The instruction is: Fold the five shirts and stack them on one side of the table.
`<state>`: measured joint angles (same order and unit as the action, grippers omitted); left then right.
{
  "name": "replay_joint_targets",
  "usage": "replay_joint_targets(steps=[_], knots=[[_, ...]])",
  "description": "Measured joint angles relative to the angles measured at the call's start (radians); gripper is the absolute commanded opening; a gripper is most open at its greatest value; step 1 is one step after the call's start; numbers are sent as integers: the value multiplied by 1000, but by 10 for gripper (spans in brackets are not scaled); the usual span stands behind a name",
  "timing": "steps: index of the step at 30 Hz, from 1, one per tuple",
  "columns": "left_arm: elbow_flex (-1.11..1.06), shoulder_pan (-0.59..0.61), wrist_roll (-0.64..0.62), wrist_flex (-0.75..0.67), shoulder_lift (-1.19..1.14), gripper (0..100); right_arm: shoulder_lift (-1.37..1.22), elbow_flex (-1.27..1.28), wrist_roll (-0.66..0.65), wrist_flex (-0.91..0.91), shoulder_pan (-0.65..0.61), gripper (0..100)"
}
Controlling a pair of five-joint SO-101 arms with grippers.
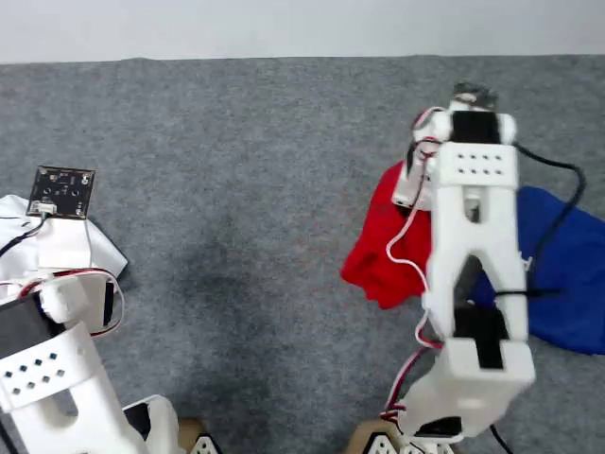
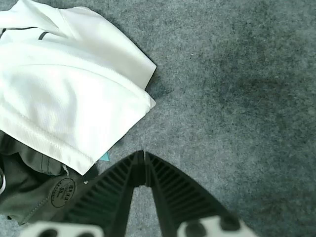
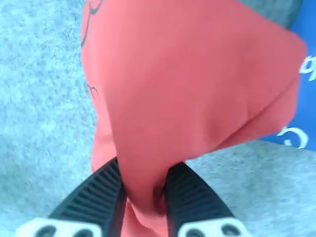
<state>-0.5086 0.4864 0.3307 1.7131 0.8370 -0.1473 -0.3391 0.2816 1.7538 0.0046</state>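
Observation:
A red shirt [image 1: 386,248] lies bunched at the right of the grey table, partly under the right arm. My right gripper [image 3: 143,190] is shut on a fold of the red shirt [image 3: 187,89], which hangs from the fingers. A blue shirt [image 1: 567,274] lies beside the red one toward the right edge. At the far left lies a folded white shirt [image 2: 59,94] on top of a dark grey one [image 2: 24,187]. My left gripper [image 2: 144,170] hovers over bare table just beside that pile, shut with nothing in it.
The table [image 1: 246,189] has a grey felt-like cover with wide free room in the middle. A small black circuit board [image 1: 63,192] with a cable sits on the left arm over the white shirt [image 1: 57,241].

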Motion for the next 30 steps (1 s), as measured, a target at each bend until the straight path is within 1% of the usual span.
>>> replay_joint_targets(steps=[5, 11, 14, 17, 25, 30], knots=[[0, 0, 0, 0, 0, 7, 74, 2, -164, 0, 124, 7], [0, 0, 0, 0, 0, 7, 68, 2, -347, 0, 296, 7], [0, 0, 0, 0, 0, 7, 41, 2, -422, 0, 359, 7], [0, 0, 0, 0, 0, 7, 15, 2, -466, -9, 407, 7], [0, 0, 0, 0, 0, 7, -81, 2, -528, -164, 479, 7], [0, 0, 0, 0, 0, 7, -109, 2, -562, -224, 522, 7]])
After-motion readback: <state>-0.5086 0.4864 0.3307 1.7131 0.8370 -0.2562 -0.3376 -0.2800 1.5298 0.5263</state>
